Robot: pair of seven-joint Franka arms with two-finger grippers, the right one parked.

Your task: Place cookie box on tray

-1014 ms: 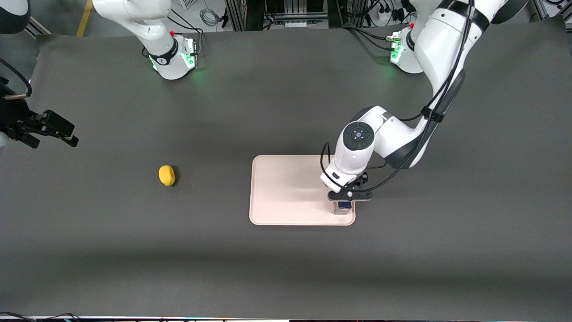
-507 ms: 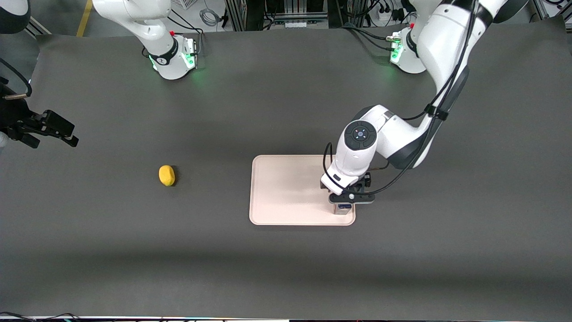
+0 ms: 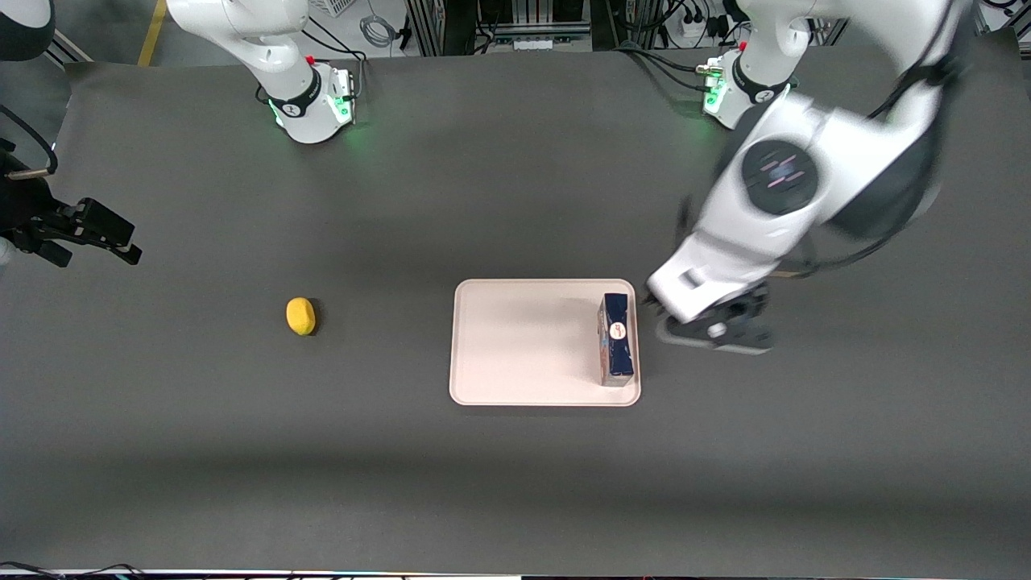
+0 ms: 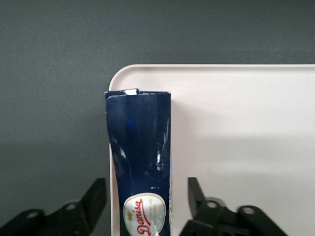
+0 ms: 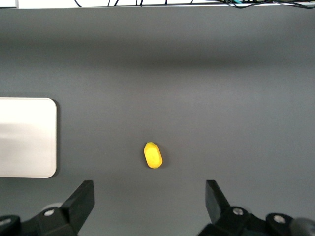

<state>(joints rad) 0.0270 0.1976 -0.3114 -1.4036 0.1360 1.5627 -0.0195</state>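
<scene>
The cookie box (image 3: 617, 338), a navy-blue carton with a round white logo, lies on the pale pink tray (image 3: 523, 346), along the tray's rim toward the working arm's end. My left gripper (image 3: 713, 337) is raised above the table just off that rim, beside the box and blurred by motion. In the left wrist view the box (image 4: 140, 147) shows on the tray (image 4: 246, 123) between the two black fingers (image 4: 98, 191) of the gripper (image 4: 146, 186), with a gap on each side. The gripper is open and holds nothing.
A small yellow rounded lump (image 3: 300, 316) lies on the dark mat toward the parked arm's end; it also shows in the right wrist view (image 5: 153, 155), as does a corner of the tray (image 5: 24, 137). Both arm bases stand farthest from the front camera.
The gripper has let go of the cookie box and risen, moving off the tray toward the working arm's end. The box stays on the tray, now fully uncovered.
</scene>
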